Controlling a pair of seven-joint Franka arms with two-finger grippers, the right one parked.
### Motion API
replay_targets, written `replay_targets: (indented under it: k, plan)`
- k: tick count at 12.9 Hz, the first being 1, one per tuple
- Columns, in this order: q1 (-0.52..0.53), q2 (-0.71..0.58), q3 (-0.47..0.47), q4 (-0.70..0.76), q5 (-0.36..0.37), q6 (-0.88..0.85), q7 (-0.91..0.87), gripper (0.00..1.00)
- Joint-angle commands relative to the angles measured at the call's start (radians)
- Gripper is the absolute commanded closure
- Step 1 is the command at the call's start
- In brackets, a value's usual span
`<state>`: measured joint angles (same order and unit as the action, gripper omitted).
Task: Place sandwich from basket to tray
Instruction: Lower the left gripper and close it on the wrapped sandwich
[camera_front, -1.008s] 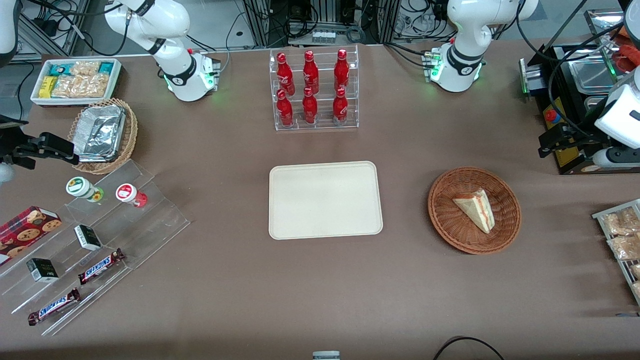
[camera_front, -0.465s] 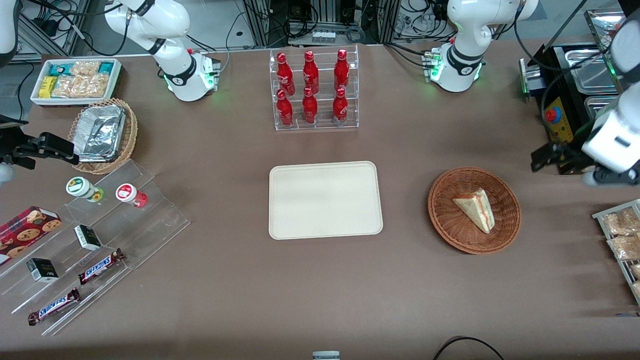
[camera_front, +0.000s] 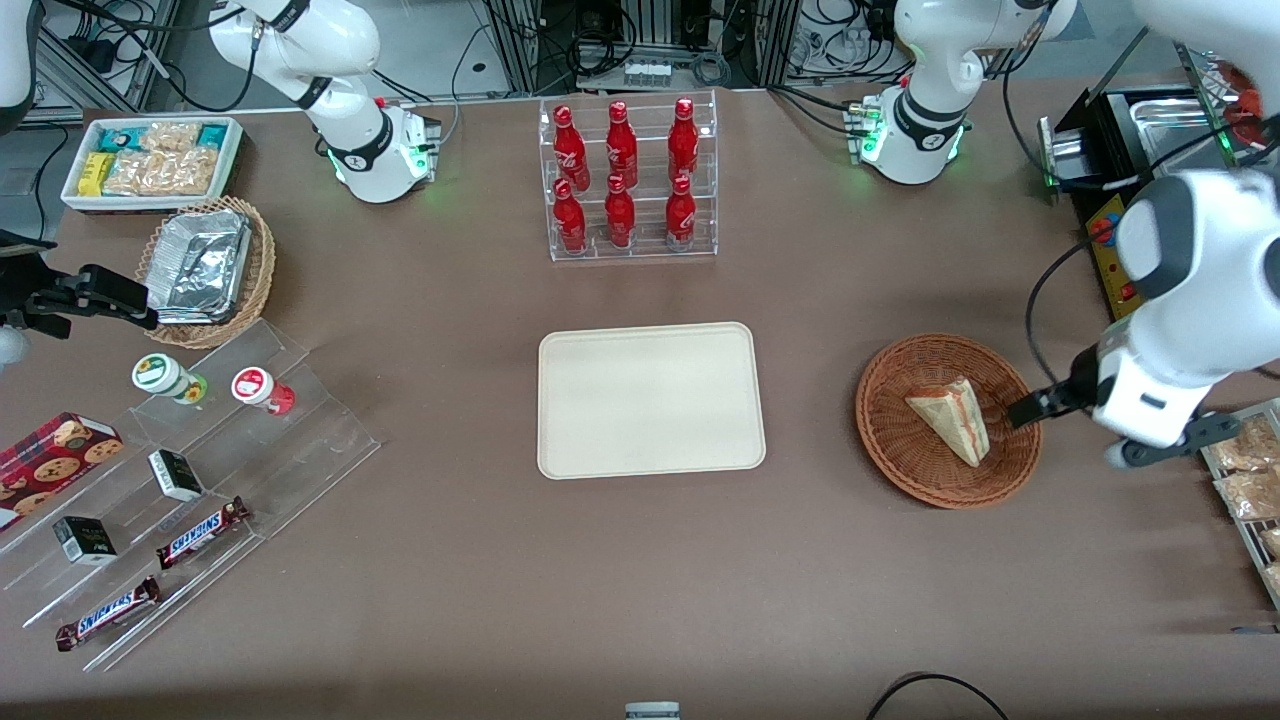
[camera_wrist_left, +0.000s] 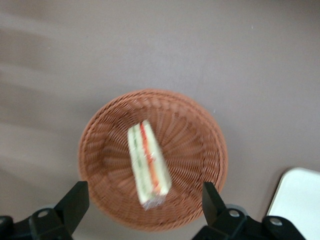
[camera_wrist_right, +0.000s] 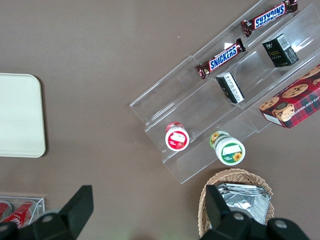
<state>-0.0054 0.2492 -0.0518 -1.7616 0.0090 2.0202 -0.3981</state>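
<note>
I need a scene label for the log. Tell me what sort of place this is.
Probably a lab mock-up of a snack counter: a clear rack of red bottles, candy bars on an acrylic stand, and a sandwich in a wicker basket beside a tray. The tool hangs open above the basket.

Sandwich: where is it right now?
The sandwich lies in the reddish-brown basket, toward the working arm's end of the table from the tray; the open gripper hovers above it.
</note>
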Motion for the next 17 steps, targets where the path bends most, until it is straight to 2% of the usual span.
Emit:
replay_targets:
  k: [1, 3, 7, 11, 17]
  plan:
    - [-0.030, 0.057, 0.003, -0.033, 0.002, 0.130, -0.125, 0.00]
    - [-0.050, 0.079, 0.003, -0.084, 0.006, 0.231, -0.186, 0.00]
    - [-0.050, 0.041, 0.004, -0.241, 0.011, 0.343, -0.192, 0.00]
    - [-0.048, -0.014, 0.006, -0.361, 0.017, 0.400, -0.193, 0.00]
    - [-0.045, -0.056, 0.009, -0.441, 0.023, 0.403, -0.193, 0.00]
